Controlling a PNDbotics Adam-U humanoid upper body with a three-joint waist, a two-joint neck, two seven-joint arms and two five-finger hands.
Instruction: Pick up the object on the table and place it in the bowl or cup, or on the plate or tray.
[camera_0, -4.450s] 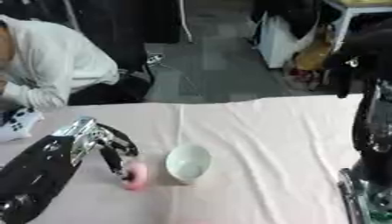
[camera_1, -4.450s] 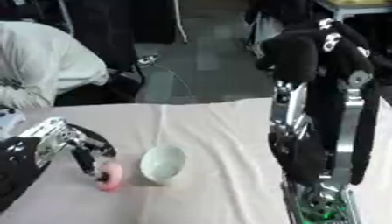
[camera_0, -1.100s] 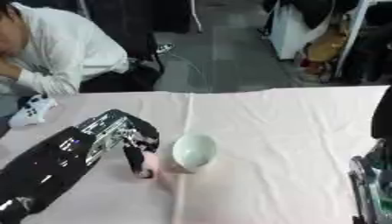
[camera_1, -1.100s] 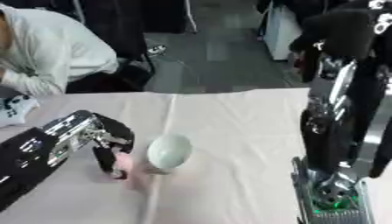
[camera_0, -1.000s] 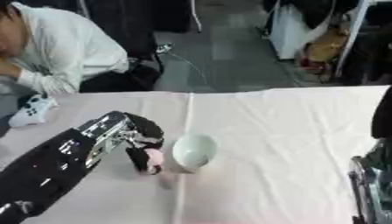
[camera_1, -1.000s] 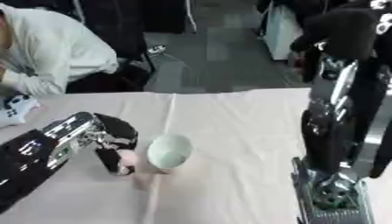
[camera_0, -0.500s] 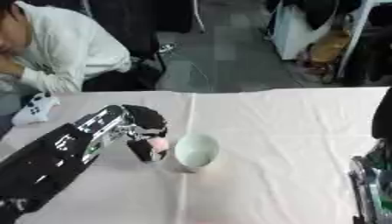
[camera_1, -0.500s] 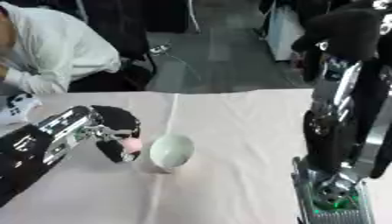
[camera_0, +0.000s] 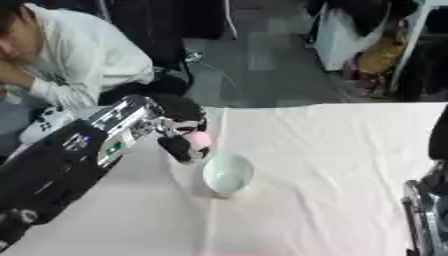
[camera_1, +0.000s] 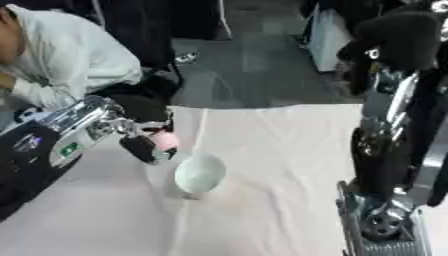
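A small pink object (camera_0: 199, 140) hangs above the table, with my left hand (camera_0: 179, 131) shut on it, black fingers curled around it. It is just up and left of a pale green bowl (camera_0: 228, 174) that stands upright on the pink tablecloth (camera_0: 324, 150); the bowl looks empty. In the right eye view the same pink object (camera_1: 163, 140) and bowl (camera_1: 200, 174) appear. My right arm (camera_1: 391, 140) rises at the right side; its hand shows at the right edge of the view.
A white game controller (camera_0: 48, 125) lies at the table's left edge. A person in a white top sits beyond the far-left corner, not touching anything. Dark floor and cluttered furniture lie past the far edge.
My left hand has lifted the pink object off the cloth and carried it up beside the bowl's left rim. The camera view has also shifted.
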